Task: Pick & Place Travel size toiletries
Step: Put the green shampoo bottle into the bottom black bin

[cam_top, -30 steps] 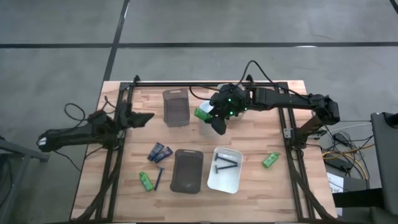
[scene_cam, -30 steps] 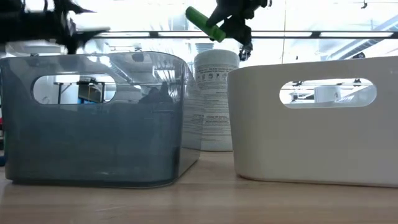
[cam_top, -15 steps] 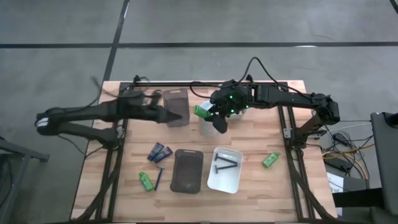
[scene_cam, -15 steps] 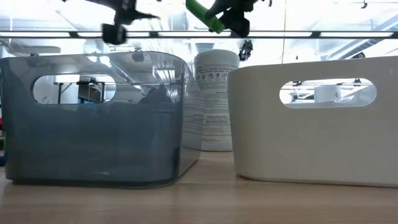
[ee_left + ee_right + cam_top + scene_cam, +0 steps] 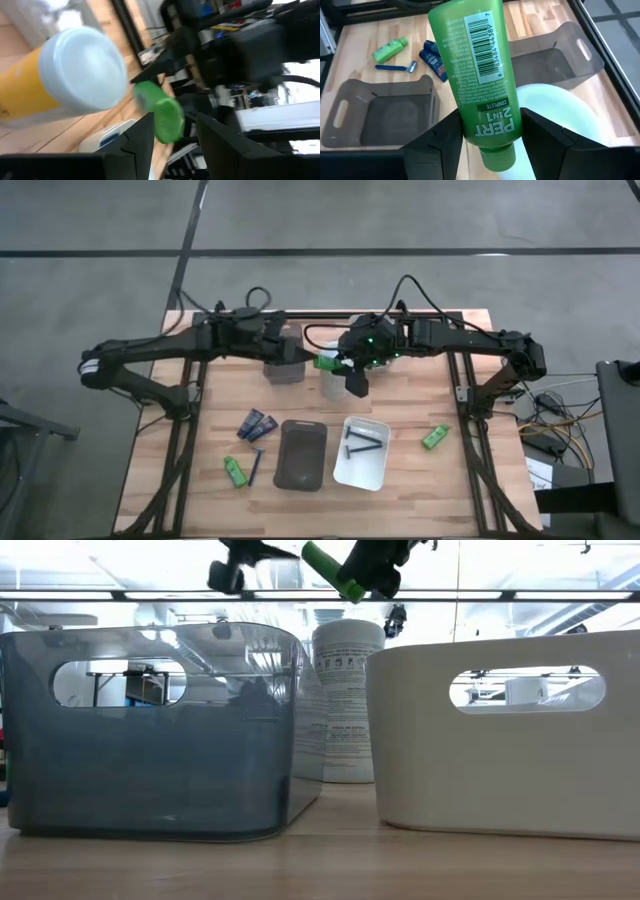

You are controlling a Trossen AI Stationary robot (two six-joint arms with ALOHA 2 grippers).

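My right gripper hangs over the table's middle, shut on a bright green bottle above the tall white cylinder. My left gripper is open and reaches in from the table's left. The bottle's free end stands just ahead of its fingers, and I cannot tell if they touch it. On the table lie two more green bottles, two navy tubes and a razor. Two more razors lie in the white tray. My right gripper pinches the green bottle between its two fingers on the printed body just above the cap. The fingers come from the table's right, slanting down. The bottle is lifted clear, tilted, and its flat end sticks out toward the left gripper.
A clear tray stands under the left gripper at the far middle, a grey tray at the near middle. In the low view the grey tray and the white tray flank the cylinder. Black frame rails run along the table's edges.
My left gripper has risen from the table's left edge and swung toward the middle, up to the free end of the green bottle, tipping closer to level. My right gripper has stayed in place with the bottle held clear.
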